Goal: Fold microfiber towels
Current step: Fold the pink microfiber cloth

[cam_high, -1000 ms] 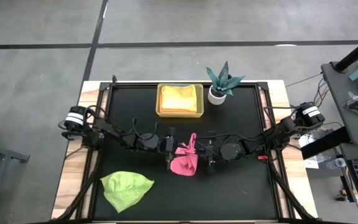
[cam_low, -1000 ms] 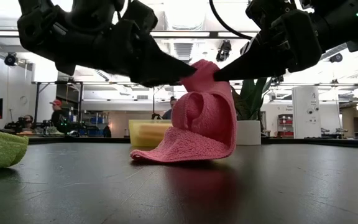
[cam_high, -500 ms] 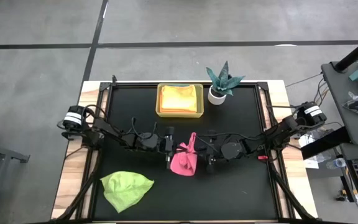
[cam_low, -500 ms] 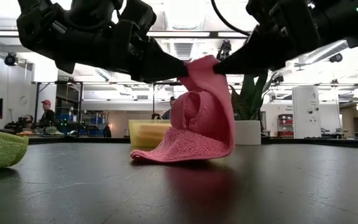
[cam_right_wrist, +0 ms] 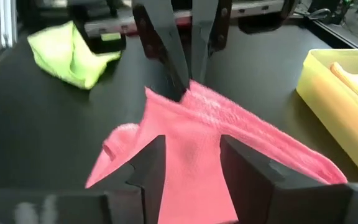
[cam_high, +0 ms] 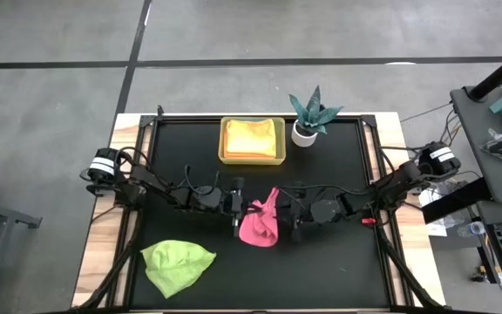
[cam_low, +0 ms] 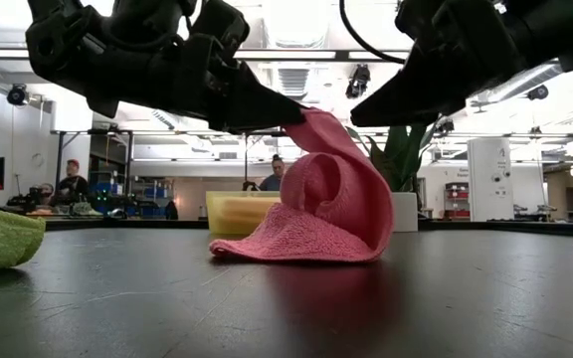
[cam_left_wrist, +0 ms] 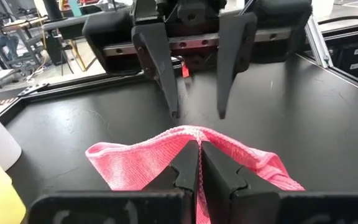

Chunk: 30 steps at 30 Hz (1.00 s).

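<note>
A pink towel (cam_high: pixel 258 227) stands bunched in the middle of the black table, its top drawn up. My left gripper (cam_left_wrist: pixel 199 146) reaches in from the table's left and is shut on that top. My right gripper (cam_right_wrist: pixel 191 140) faces it from the right, open. Its fingers (cam_left_wrist: pixel 222 93) stand apart just beyond the raised pink edge, and I see no touch. A lime green towel (cam_high: pixel 177 264) lies crumpled near the front left. Orange-yellow towels (cam_high: pixel 253 135) lie folded in a yellow tray (cam_high: pixel 225 157) at the back. My left gripper pinches the pink towel's raised top fold (cam_left_wrist: pixel 191 134) between its two fingers. The fingers (cam_low: pixel 277 104) come nearly level from the table's left. Below them the towel hangs in a slack curl, and its lower part (cam_low: pixel 286 249) lies on the table.
A small teal spiky plant (cam_high: pixel 312 113) in a white pot stands beside the tray at the back. Dark frame rails run along the table's left and right edges. In the low view, people and shelves show in the room behind the table.
My right gripper has let go of the pink towel's top and now stands clear of it. The towel's right side has slumped into a rounder, lower curl. Its top stays up at my left gripper, and its base has stayed in place.
</note>
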### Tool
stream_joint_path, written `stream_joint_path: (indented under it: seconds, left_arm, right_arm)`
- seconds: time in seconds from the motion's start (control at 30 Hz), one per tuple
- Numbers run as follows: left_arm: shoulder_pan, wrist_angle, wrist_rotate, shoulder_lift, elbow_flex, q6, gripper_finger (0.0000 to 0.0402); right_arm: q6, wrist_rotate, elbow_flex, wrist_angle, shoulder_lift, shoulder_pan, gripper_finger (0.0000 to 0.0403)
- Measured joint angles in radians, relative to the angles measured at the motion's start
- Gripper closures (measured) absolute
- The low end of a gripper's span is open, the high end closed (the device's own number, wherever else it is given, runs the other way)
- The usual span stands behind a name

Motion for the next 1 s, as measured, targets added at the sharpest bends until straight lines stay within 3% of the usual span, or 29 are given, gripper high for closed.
stream_joint_path:
  seconds: [0.27, 0.4, 0.67, 0.87, 1.0]
  left_arm:
    - [0.0, 0.0, -0.004, 0.001, 0.003, -0.022, 0.0401]
    - [0.0, -0.001, -0.004, 0.001, 0.001, -0.023, 0.0401]
    - [0.0, -0.003, -0.004, 0.002, 0.0, -0.023, 0.0402]
    - [0.0, -0.018, -0.004, 0.002, 0.0, -0.022, 0.0402]
    - [0.0, -0.028, -0.009, 0.003, 0.0, -0.022, 0.0402]
  right_arm:
    - [-0.089, 0.021, 0.002, 0.197, 0.098, 0.049, 0.0252]
    - [-0.184, 0.13, 0.048, 0.275, 0.192, 0.077, 0.0261]
    - [-0.383, 0.398, 0.187, 0.268, 0.362, 0.138, 0.0276]
    - [-0.522, 0.579, 0.23, 0.222, 0.407, 0.189, 0.0279]
    - [-0.509, 0.732, 0.23, 0.102, 0.402, 0.207, 0.0279]
